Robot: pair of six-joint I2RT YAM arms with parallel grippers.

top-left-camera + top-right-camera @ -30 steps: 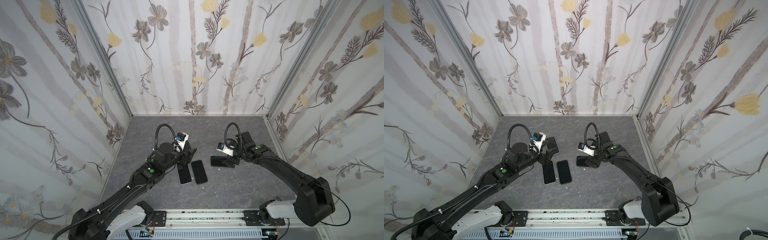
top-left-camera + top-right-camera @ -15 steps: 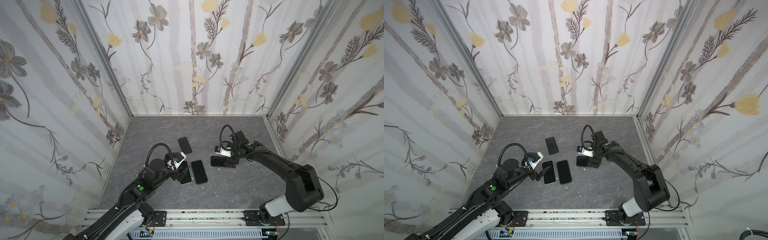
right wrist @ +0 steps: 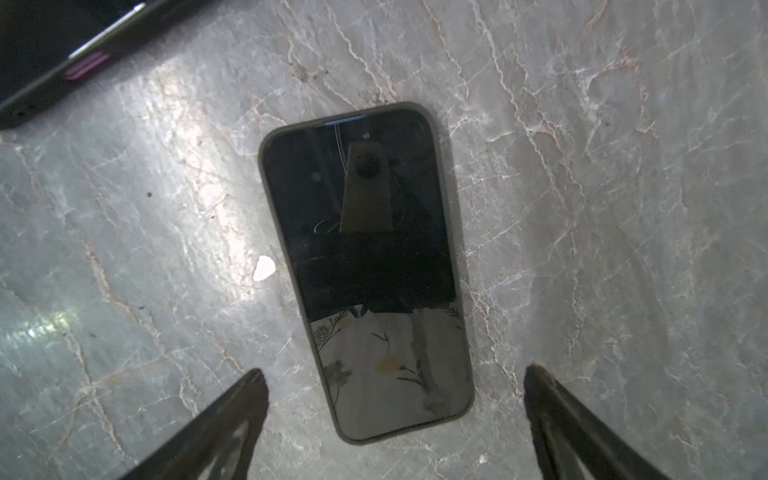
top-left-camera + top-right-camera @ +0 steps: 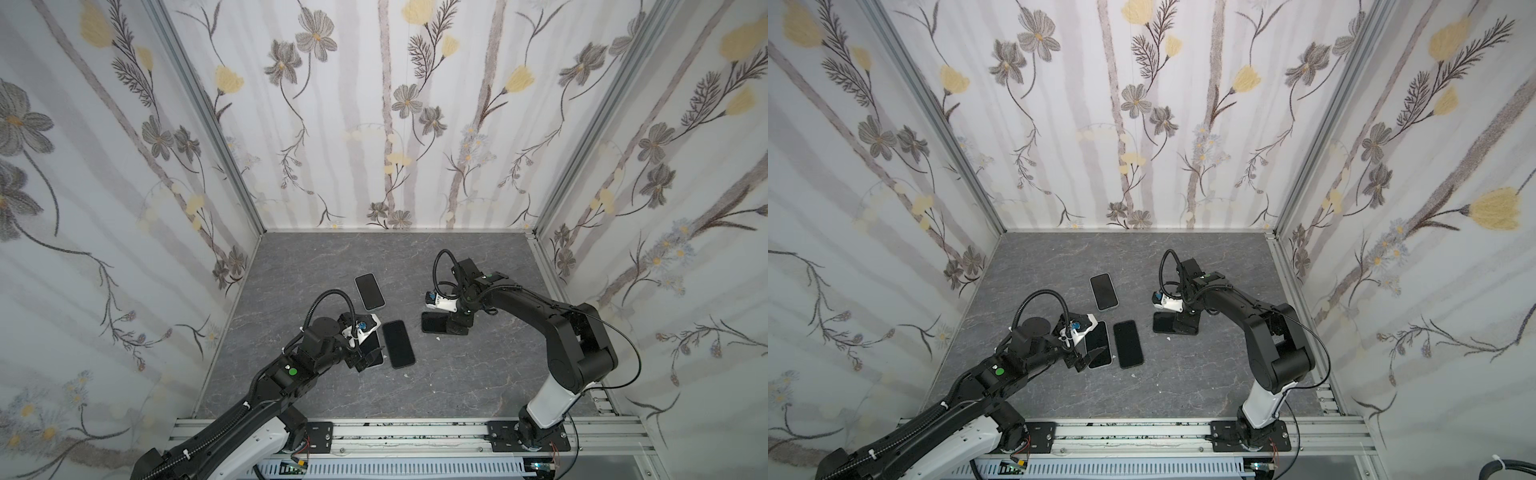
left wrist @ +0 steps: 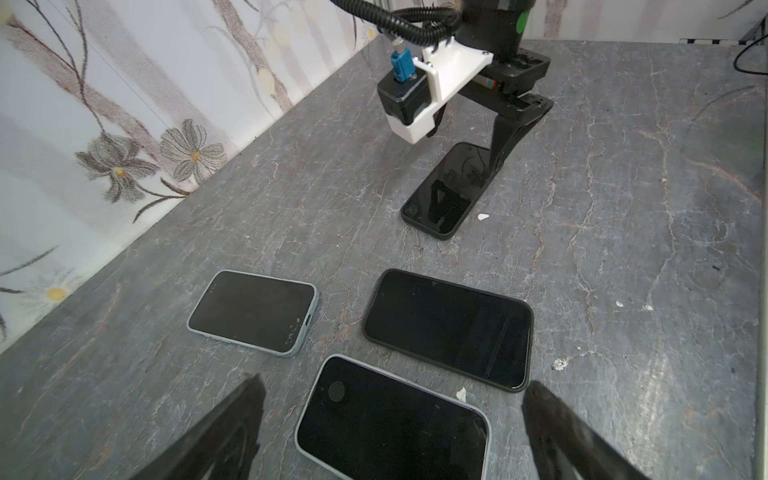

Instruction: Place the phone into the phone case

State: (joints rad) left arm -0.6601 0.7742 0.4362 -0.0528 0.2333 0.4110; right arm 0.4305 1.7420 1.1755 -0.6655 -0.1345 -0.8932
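On the grey marbled table (image 4: pixel 478 374), four dark-screened handsets lie flat. The left gripper (image 5: pixel 390 386) is spread wide over the white-rimmed phone (image 5: pixel 390 424) — one finger (image 5: pixel 245 407) to each side, bare table between them and its edges, nothing clasped. Just beside that phone lies the black phone (image 5: pixel 449 328), and a little further off the blue-cased phone (image 5: pixel 253 311). The right gripper (image 3: pixel 392 374) is likewise spread wide, straddling the near end of the dark-cased phone (image 3: pixel 365 270) with table showing on both sides — it grips nothing. In both top views this phone lies well apart from the other three. No case lies empty
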